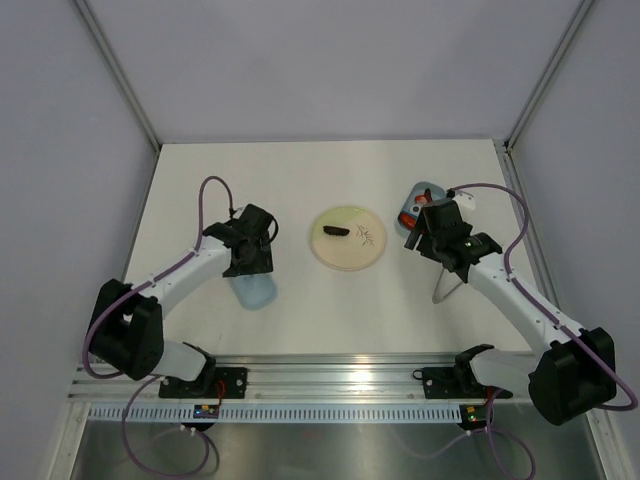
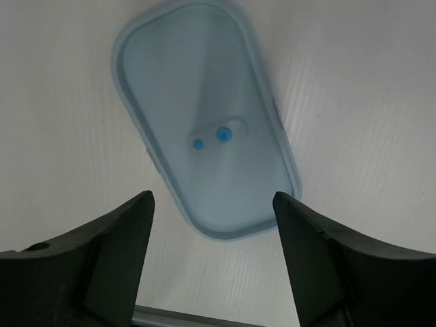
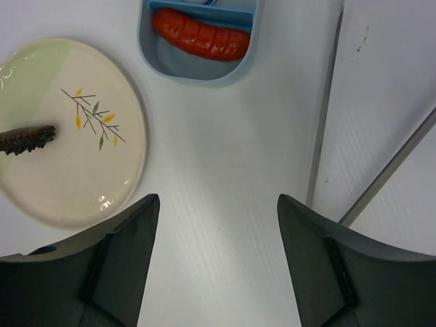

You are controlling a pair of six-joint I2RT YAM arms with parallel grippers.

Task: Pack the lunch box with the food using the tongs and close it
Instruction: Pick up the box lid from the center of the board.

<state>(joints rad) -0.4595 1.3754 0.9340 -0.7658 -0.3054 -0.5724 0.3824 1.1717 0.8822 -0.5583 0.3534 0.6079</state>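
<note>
The pale-blue lunch box (image 1: 421, 192) stands at the right of the table, lid off, with a red sausage (image 3: 200, 34) inside it. Its wall (image 3: 199, 71) shows at the top of the right wrist view. My right gripper (image 3: 218, 199) hangs open over bare table just short of the box, nothing between its fingers. The flat blue lid (image 2: 204, 122) lies on the table at the left, and my left gripper (image 2: 211, 197) is open above its near end, apart from it. One dark brown food piece (image 1: 335, 231) lies on the plate. The silver tongs (image 1: 441, 290) lie on the table under my right arm.
A round pale-yellow plate (image 1: 347, 250) with a leaf print sits mid-table between the two arms. The two arms of the silver tongs run close to the right gripper. A rail (image 1: 330, 375) crosses the near edge.
</note>
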